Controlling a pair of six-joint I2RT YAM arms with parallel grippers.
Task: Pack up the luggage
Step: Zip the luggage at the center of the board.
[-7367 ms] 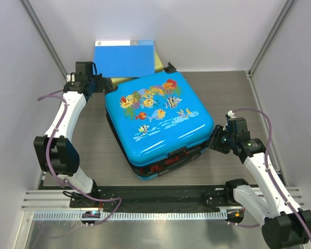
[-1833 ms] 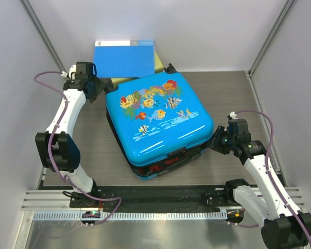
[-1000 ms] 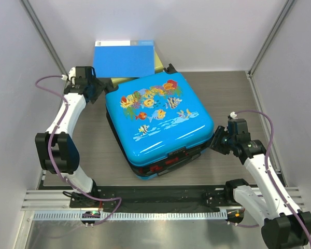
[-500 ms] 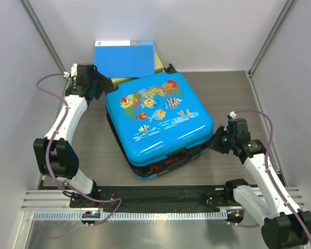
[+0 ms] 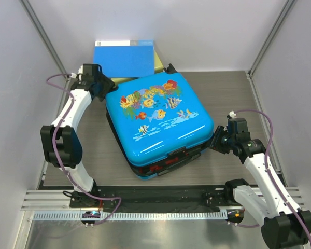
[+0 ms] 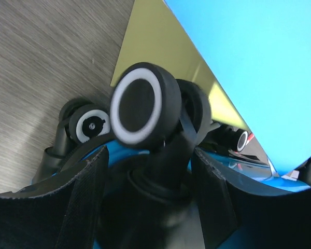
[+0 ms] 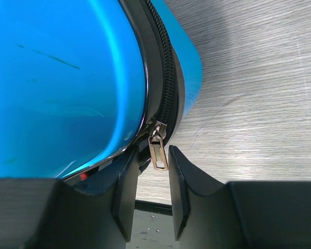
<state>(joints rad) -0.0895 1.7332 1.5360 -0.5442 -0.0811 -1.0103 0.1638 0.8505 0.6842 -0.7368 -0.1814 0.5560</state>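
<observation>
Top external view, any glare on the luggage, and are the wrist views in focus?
Top external view: white glare streaks on the luggage lid's near edge. Left wrist view: wheel and table grain sharp. Right wrist view: zipper pull crisp.

1 overhead view looks down; 2 wrist views sit close on the luggage (image 5: 158, 116).

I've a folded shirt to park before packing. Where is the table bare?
Bare grey wood-grain table lies far right of the bright-blue fish-print suitcase, and left of it. Crowded far-left: flat blue folder, yellow-green box, left fingers at a wheel.
</observation>
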